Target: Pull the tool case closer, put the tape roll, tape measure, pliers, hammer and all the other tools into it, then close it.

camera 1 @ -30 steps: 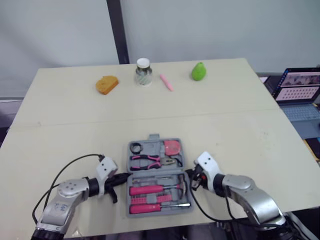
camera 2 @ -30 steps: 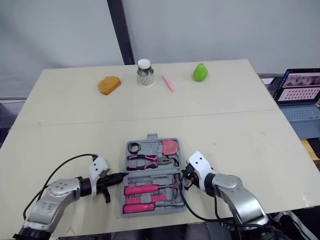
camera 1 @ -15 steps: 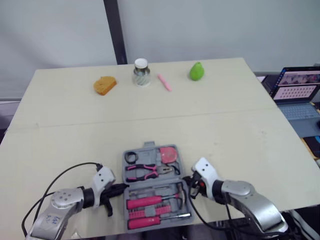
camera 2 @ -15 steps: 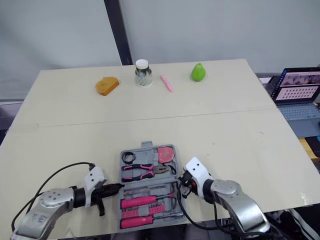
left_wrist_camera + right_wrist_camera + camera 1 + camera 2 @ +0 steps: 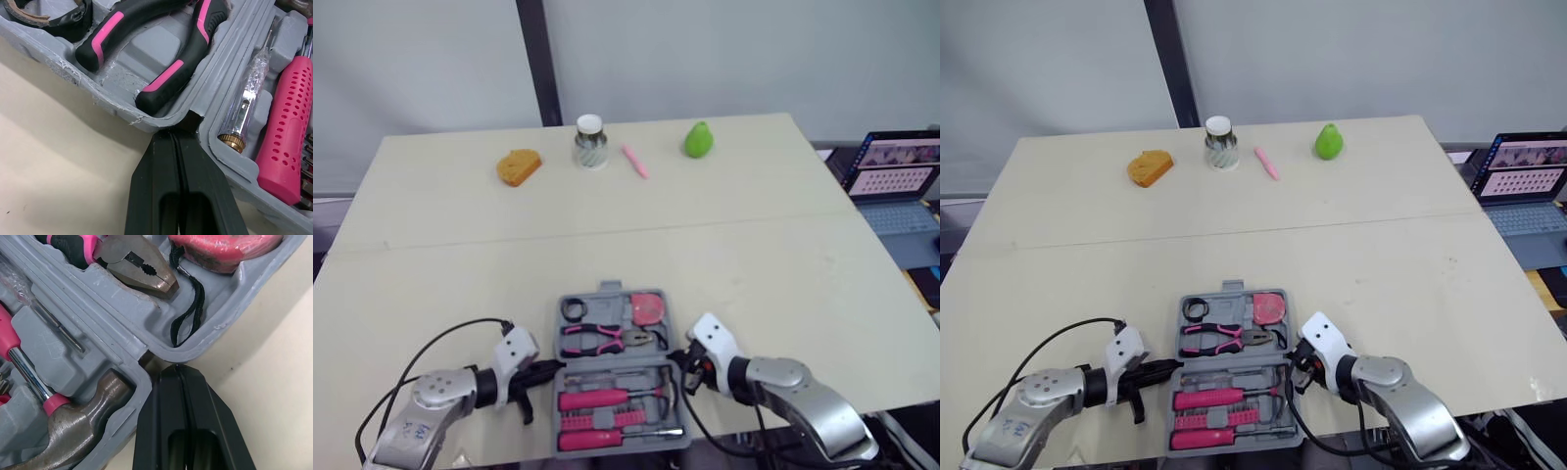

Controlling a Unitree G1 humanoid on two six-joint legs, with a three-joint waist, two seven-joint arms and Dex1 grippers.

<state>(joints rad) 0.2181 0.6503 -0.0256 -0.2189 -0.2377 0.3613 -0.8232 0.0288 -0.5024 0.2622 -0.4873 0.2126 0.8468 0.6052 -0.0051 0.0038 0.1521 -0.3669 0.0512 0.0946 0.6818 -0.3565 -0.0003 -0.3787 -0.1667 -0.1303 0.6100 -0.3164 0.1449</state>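
The grey tool case lies open near the table's front edge. Its far half holds a black tape roll, pink-handled pliers and a pink tape measure. The near half holds pink-handled screwdrivers and a hammer. My left gripper is shut, its tip pressed into the hinge notch on the case's left side. My right gripper is shut too, its tip at the hinge notch on the right side.
Along the far edge stand an orange bread-like piece, a glass jar, a pink pen and a green pear. A laptop sits beyond the table's right edge. A black cable loops by my left arm.
The case has slid towards the front edge with both grippers staying at its hinge notches. It was slightly skewed half a second ago and now lies straighter.
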